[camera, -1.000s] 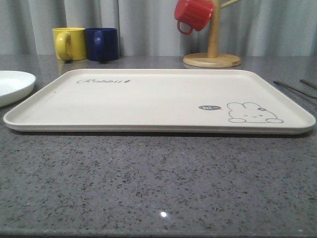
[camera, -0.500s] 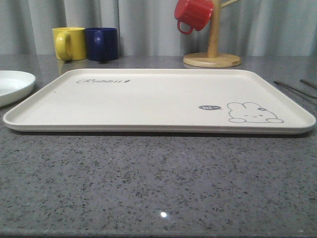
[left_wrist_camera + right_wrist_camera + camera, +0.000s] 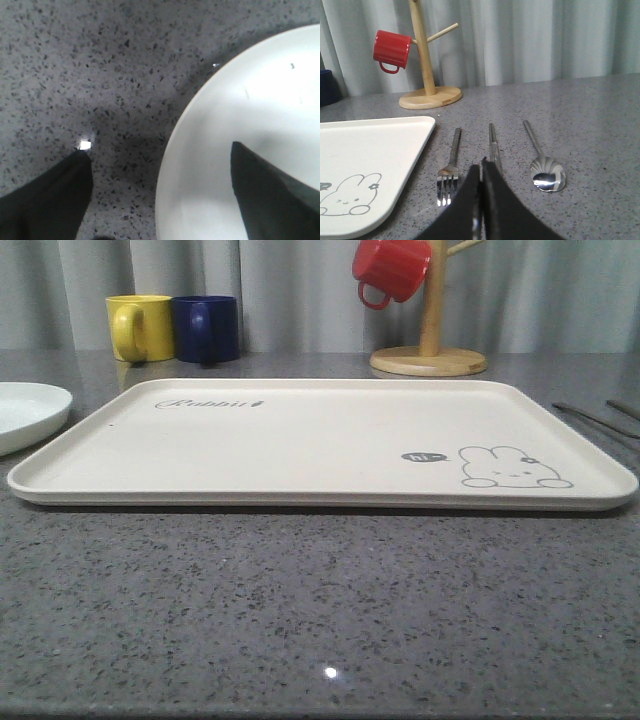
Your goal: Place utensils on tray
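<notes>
In the right wrist view a fork [image 3: 451,165], a knife and a spoon [image 3: 546,172] lie side by side on the grey counter, just right of the cream tray [image 3: 370,145]. My right gripper [image 3: 481,169] is shut, hovering over the near end of the knife, whose end is hidden behind its fingers. From the front, the tray [image 3: 300,440] with its rabbit drawing holds nothing, and thin utensil handles [image 3: 590,418] show past its right rim. My left gripper [image 3: 159,149] stands open over the edge of a white plate [image 3: 250,100], holding nothing.
The white plate [image 3: 25,410] sits left of the tray. A yellow mug [image 3: 140,328] and a blue mug [image 3: 207,328] stand at the back left. A red mug [image 3: 392,268] hangs on a wooden mug tree [image 3: 428,360] behind the tray. A curtain closes off the back.
</notes>
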